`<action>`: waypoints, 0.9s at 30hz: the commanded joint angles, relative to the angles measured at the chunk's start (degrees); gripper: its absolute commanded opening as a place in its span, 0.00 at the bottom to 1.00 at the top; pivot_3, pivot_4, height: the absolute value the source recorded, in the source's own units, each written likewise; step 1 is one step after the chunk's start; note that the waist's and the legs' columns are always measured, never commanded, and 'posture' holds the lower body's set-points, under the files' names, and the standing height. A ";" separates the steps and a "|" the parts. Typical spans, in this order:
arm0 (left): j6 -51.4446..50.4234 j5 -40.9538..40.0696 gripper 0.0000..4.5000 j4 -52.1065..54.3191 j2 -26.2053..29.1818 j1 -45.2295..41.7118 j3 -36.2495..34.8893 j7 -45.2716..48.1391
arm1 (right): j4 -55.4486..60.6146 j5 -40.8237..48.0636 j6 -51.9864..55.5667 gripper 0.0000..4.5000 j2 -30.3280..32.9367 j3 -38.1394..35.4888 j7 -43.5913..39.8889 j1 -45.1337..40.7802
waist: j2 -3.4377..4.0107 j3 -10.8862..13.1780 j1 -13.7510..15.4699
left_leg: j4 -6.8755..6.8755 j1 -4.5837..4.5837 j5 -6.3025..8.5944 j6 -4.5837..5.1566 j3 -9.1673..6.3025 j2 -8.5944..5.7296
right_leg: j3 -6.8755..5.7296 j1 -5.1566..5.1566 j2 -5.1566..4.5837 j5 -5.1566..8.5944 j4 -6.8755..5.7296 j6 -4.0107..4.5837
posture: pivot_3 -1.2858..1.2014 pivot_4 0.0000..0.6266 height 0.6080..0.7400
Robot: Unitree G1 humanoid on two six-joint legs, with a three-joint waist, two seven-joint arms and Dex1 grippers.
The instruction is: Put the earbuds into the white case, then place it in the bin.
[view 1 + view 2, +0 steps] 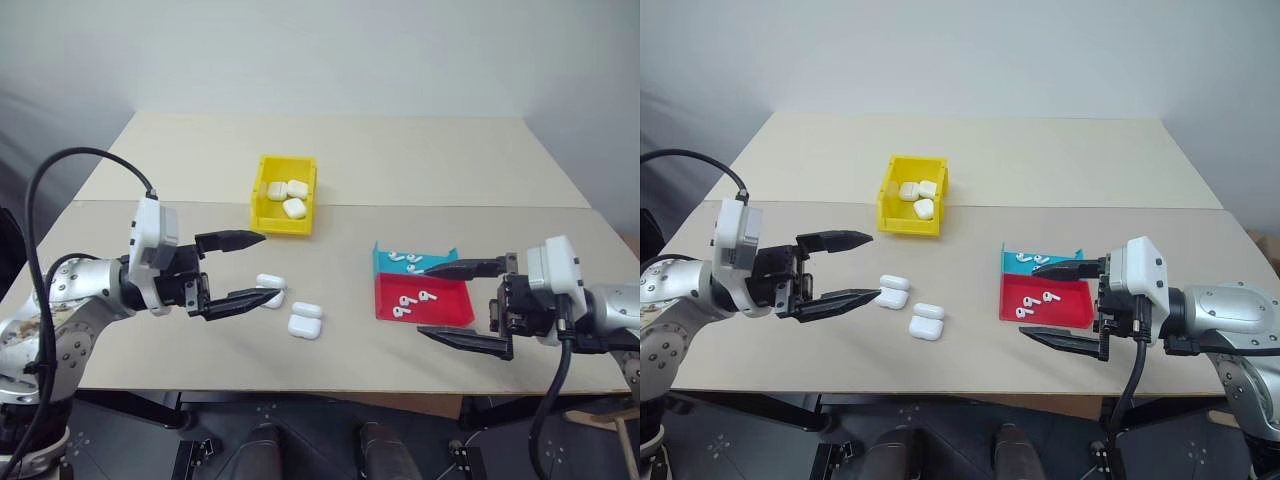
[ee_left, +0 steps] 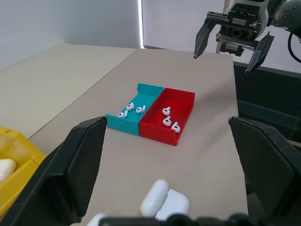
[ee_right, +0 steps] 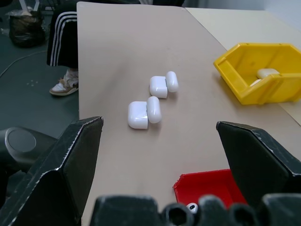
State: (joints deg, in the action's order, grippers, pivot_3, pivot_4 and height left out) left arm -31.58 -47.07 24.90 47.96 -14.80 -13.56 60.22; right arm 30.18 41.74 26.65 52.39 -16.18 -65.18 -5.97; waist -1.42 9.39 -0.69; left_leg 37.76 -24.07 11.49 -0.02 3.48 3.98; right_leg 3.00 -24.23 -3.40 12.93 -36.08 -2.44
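At lower centre, two white cases (image 1: 304,321) lie lid-open on the table (image 1: 400,170), unfilled. Flanking them, left gripper (image 1: 248,268) and right gripper (image 1: 462,305) hover spread wide, empty. Earbuds (image 1: 410,298) remain in the tray (image 1: 452,312). Farther back, the bin (image 1: 270,220) holds three cases; their contents are hidden.

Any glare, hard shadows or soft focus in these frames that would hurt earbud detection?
Head views: even light, soft shadows; the tiny glossy white earbuds are small but distinct in the flat red and teal tray. Left wrist view: the open left gripper's near black fingers are blurred, tray sharp. Right wrist view: the two open glossy white cases on the beige table are crisp, no glare.
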 commanded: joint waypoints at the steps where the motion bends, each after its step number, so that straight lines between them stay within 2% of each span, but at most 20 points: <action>1: 0.23 0.33 1.00 0.62 0.87 -1.40 -0.05 0.22 | 0.54 0.24 -0.93 1.00 0.60 -1.26 0.19 -0.96 | 0.00 0.00 0.00 | 0.00 0.00 0.00 0.00 0.00 0.00 | 0.00 0.00 0.00 0.00 0.00 0.00 | 0.52 0.24 1.00; 12: -1.98 2.44 1.00 1.39 3.81 -0.29 0.72 -0.67 | -0.33 -0.12 -0.64 1.00 0.49 -0.57 1.49 -2.22 | 0.00 0.00 -0.02 | 0.00 0.00 0.00 0.00 0.00 0.00 | 0.00 0.00 0.00 0.02 0.00 0.04 | 0.52 0.24 1.00; 18: -0.98 11.47 1.00 3.59 2.49 1.14 3.57 -8.89 | -0.96 -0.58 -0.13 1.00 0.59 0.55 2.16 -4.58 | 0.00 0.00 0.00 | 0.00 0.00 0.00 0.00 0.01 0.00 | 0.01 -0.02 0.00 0.01 0.00 0.04 | 0.52 0.24 1.00; 21: -9.70 19.10 1.00 4.14 4.82 -3.00 9.72 -17.53 | -0.21 -0.38 0.46 1.00 0.47 0.33 2.94 -4.02 | -0.02 0.01 0.33 | 0.00 0.00 0.00 0.00 -0.01 -0.01 | 0.00 0.01 0.00 -0.09 0.00 -0.15 | 0.52 0.24 1.00; 23: -21.41 18.19 1.00 2.42 7.36 -9.02 13.88 -18.30 | 0.39 -0.43 0.57 1.00 0.22 0.39 3.59 -3.37 | -0.08 0.03 0.64 | 0.01 0.00 0.00 0.00 -0.02 -0.02 | -0.01 0.00 0.00 -0.12 -0.01 -0.21 | 0.52 0.24 1.00; 25: -35.75 14.18 1.00 -0.49 6.65 -16.80 16.16 -18.91 | 1.08 -0.49 0.59 1.00 -0.06 0.53 4.40 -2.76 | -0.08 0.03 0.86 | 0.02 0.00 0.00 0.00 -0.03 -0.02 | -0.02 0.00 0.01 -0.11 -0.03 -0.21 | 0.52 0.24 1.00; 27: -44.27 13.33 1.00 -1.60 5.07 -22.27 18.75 -20.24 | 1.72 -0.40 0.63 1.00 -0.30 0.55 5.23 -2.25 | -0.08 0.03 0.84 | 0.02 -0.01 0.00 0.00 -0.02 -0.02 | -0.01 0.00 0.01 -0.11 -0.02 -0.25 | 0.52 0.24 1.00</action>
State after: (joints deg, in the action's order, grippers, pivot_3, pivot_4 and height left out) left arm -67.87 -31.87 23.47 53.82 -34.36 3.42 41.01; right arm 30.06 40.69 27.28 52.14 -14.17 -60.81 -8.15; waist -1.50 9.42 0.15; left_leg 37.78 -24.11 11.49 -0.02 3.46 3.95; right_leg 2.98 -24.26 -3.38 12.82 -36.08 -2.71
